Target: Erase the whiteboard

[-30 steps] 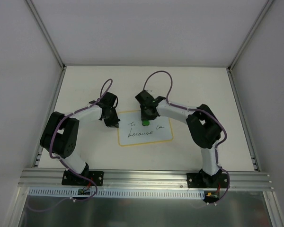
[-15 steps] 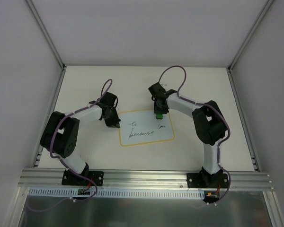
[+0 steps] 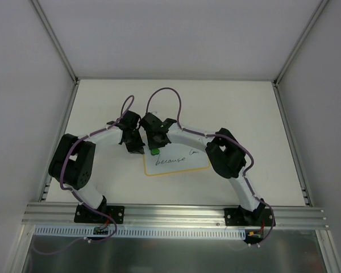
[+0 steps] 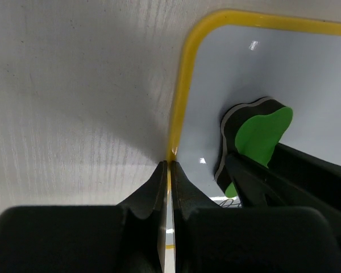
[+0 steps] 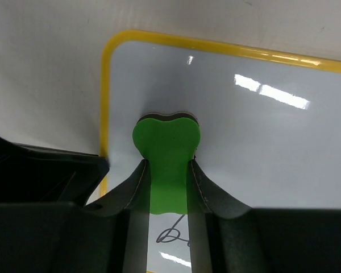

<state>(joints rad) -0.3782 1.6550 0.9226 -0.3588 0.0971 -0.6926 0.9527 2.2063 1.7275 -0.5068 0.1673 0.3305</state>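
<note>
The whiteboard (image 3: 200, 164) lies flat mid-table, white with a yellow border, with handwriting across its middle. My left gripper (image 3: 138, 149) is shut on the board's left edge; in the left wrist view the yellow border (image 4: 179, 108) runs between its closed fingers (image 4: 169, 168). My right gripper (image 3: 153, 150) is shut on the green block (image 5: 167, 145), which presses on the board (image 5: 261, 142) near its upper left corner. The block also shows in the left wrist view (image 4: 262, 133). A pen stroke (image 5: 173, 236) shows just in front of the block.
White walls enclose the table on three sides. An aluminium rail (image 3: 176, 215) runs along the near edge by the arm bases. My left gripper's body (image 5: 40, 170) sits close beside the right fingers. Purple cables loop above both wrists.
My right gripper has swept the green block from the board's upper right to its upper left. The small word at upper left no longer shows. The left gripper has stayed put.
</note>
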